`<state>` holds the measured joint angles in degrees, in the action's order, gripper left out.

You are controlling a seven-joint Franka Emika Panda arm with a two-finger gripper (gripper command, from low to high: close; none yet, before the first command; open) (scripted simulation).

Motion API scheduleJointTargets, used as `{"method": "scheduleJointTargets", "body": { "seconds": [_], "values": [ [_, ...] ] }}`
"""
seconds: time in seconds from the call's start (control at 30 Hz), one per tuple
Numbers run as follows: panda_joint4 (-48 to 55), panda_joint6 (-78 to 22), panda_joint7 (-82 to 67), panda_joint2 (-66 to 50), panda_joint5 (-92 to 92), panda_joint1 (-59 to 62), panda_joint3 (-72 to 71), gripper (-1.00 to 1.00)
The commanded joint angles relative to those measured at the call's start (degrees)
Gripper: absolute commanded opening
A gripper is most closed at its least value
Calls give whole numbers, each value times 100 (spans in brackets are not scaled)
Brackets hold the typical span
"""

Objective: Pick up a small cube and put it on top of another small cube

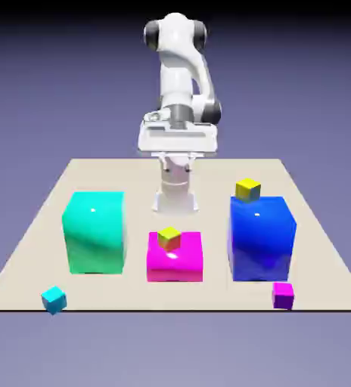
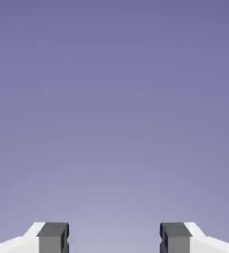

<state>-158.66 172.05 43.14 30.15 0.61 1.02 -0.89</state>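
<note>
still untouched: cyan cube (image 1: 54, 299) at seven o'clock on the surface (image 1: 27, 249), near the front edge. pincer (image 2: 114, 238) wide, empty, held high. probably light, rigid, slick; best pinched across two opposite flat faces.

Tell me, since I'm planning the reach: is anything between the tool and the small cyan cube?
Yes. The large teal-green block stands between the tool, back near the robot's base, and the small cyan cube at the table's front edge on the exterior view's left. The tool is open, holding nothing.
</note>
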Motion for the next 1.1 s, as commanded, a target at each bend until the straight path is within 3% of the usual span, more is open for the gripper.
{"method": "scheduleJointTargets", "body": {
  "seconds": [0.0, 1.07],
  "values": [
    [194, -162, 57, -208, 51, 142, -74, 0],
    [6400, -5353, 1865, -6853, 1678, 4665, -2441, 0]
  ]
}}
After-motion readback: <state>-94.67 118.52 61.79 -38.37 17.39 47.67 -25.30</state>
